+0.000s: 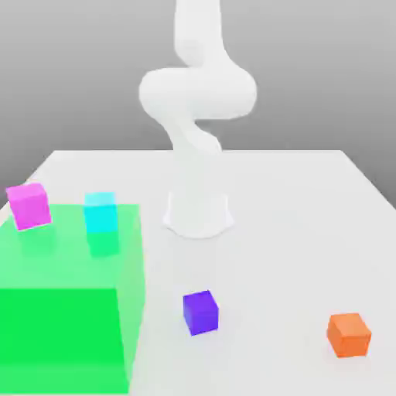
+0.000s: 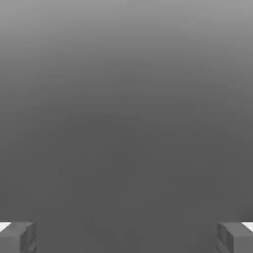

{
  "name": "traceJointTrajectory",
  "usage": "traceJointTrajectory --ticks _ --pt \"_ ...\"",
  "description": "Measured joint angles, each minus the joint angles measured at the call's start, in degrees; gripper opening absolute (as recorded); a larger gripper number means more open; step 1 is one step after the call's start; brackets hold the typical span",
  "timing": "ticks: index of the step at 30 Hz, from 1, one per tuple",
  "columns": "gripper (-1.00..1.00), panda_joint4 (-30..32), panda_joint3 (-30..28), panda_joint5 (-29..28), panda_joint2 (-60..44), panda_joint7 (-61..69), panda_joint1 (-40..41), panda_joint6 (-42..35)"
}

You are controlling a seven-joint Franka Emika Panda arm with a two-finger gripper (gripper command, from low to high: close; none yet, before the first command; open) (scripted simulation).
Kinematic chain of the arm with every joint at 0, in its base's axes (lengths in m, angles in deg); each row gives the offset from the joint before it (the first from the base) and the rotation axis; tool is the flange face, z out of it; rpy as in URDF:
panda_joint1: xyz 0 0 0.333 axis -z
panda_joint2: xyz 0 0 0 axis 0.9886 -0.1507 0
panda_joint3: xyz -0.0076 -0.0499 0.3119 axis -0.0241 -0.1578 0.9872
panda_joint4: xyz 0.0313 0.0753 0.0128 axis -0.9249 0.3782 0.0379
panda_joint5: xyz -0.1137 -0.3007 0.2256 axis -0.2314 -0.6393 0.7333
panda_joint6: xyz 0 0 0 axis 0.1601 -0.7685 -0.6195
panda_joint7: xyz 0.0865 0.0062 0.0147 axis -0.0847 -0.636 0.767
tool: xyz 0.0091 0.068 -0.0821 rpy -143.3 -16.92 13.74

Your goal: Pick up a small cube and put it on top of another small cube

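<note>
Exterior view is showing the white arm rising from its base at the back of the pale tabletop. The small cube, violet-blue, is sitting free on the tabletop toward the front, well apart from everything else. An orange cube is lying off toward this view's right, a magenta-pink cube and a cyan cube are resting at the far edge of a translucent green block on this view's left.

Hand view is looking out over plain grey, with the end effector standing wide apart and gripping nothing; one fingertip is showing at each lower corner.

Judging the risks: the violet-blue cube is small, so an off-centre descent may be nudging it aside rather than straddling it. Stacking on an equally small cube is leaving little margin, and a slightly tilted release could be toppling both.
</note>
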Motion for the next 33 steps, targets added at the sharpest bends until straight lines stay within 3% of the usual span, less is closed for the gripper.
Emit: traceJointTrajectory --ticks 18,25,26,33 --pt "0.0 29.19 -3.22 -0.18 -38.5 15.69 -3.64 28.4" --pt "0.0 28.47 -0.7 2.79 -53.44 18.7 -1.9 40.46" --pt "-1.0 28.11 -0.33 3.19 -55.5 18.99 -1.63 42.12" --pt "-1.0 28.03 -0.15 2.93 -56.02 18.79 -1.4 42.53"
